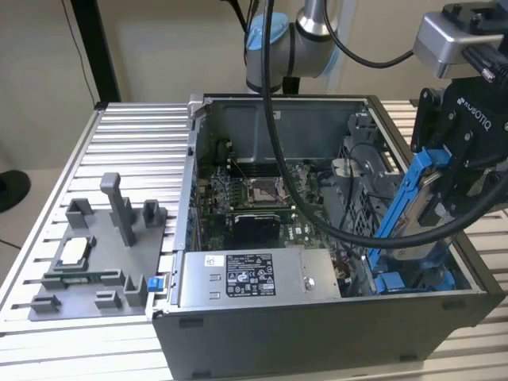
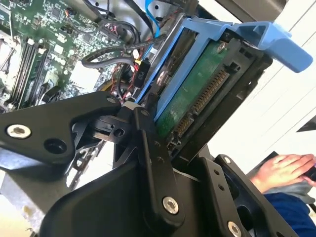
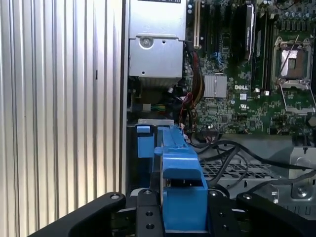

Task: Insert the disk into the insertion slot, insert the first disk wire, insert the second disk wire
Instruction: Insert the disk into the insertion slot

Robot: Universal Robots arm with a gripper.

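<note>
Evidently the disk [image 1: 406,208] is clamped in the closed gripper [image 1: 443,186], tilted over the insertion slot [image 1: 413,279] at the exterior view's right. Disk and wires are judged not yet seated

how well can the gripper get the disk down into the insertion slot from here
Probably yes: the gripper holds the disk tilted just above the insertion slot, lower end at its mouth. Black wires lie beside the disk, seemingly not under it.
</note>
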